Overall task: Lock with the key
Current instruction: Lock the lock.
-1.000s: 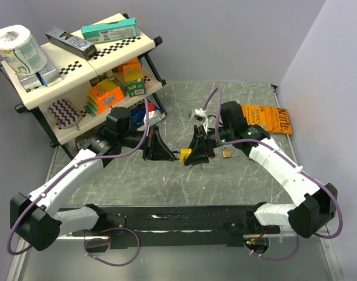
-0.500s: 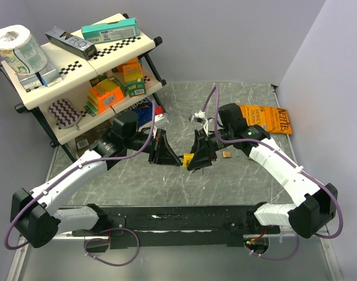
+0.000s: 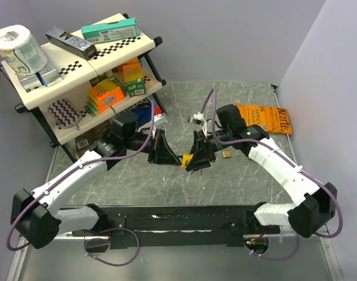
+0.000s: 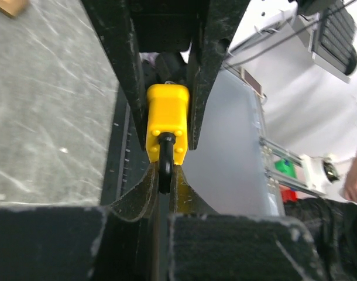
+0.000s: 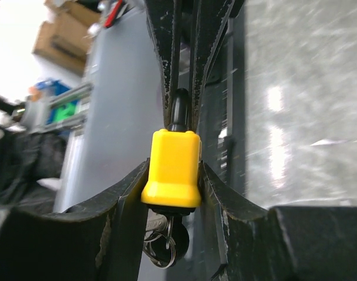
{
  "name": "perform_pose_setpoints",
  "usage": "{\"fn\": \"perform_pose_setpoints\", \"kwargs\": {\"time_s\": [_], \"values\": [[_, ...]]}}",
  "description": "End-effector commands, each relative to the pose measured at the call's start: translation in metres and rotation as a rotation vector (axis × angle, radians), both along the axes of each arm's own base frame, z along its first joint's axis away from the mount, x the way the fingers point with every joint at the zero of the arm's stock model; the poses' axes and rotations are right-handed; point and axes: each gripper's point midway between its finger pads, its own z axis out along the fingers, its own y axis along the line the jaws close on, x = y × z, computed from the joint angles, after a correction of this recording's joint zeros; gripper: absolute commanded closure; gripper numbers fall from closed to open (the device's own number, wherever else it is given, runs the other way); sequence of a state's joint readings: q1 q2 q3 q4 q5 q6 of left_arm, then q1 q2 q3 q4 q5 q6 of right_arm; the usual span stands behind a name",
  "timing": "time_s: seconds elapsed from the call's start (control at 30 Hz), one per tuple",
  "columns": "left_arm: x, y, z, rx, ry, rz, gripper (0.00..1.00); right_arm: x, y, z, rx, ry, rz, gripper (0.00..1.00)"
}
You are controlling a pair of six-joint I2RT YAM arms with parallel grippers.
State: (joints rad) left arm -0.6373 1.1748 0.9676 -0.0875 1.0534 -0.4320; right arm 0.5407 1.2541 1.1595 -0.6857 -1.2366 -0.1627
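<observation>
A yellow padlock hangs in the air between my two grippers above the middle of the table. My right gripper is shut on the padlock's yellow body. A key with a ring sits in the padlock's underside, toward the right wrist camera. My left gripper is shut on the black shackle, with the yellow body just beyond its fingertips. The shackle also shows between the left fingers in the right wrist view.
A small brass padlock lies on the table to the right of the right gripper's fingers. An orange packet lies at the back right. A two-level shelf with boxes and a paper roll stands at the back left.
My left gripper has moved slightly right, still closed on the padlock's shackle. The right gripper shifted slightly with the padlock. Little has moved in the last half second.
</observation>
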Motion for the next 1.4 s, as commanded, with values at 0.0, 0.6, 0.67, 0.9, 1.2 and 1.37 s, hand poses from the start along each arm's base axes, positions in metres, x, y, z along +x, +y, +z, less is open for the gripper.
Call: {"fn": "perform_pose_setpoints", "kwargs": {"time_s": [0.0, 0.6, 0.67, 0.9, 1.2, 1.37], "values": [[0.018, 0.015, 0.012, -0.039, -0.164, 0.039, 0.99, 0.021, 0.003, 0.020, 0.099, -0.190, -0.022, 0.58], [0.018, 0.034, 0.011, -0.059, -0.173, -0.004, 0.99, 0.053, -0.018, 0.010, 0.049, -0.235, -0.145, 0.38], [0.017, 0.033, 0.012, -0.060, -0.173, -0.003, 0.99, 0.052, -0.013, 0.011, 0.057, -0.226, -0.135, 0.41], [0.017, 0.031, 0.011, -0.054, -0.166, 0.000, 0.99, 0.042, 0.001, 0.009, 0.071, -0.233, -0.093, 0.51], [0.019, 0.032, 0.011, -0.054, -0.171, 0.011, 0.99, 0.036, -0.002, -0.004, 0.040, -0.243, -0.079, 1.00], [0.020, 0.037, 0.011, -0.042, -0.185, 0.009, 0.99, 0.040, -0.014, -0.007, 0.032, -0.228, -0.101, 1.00]]}}
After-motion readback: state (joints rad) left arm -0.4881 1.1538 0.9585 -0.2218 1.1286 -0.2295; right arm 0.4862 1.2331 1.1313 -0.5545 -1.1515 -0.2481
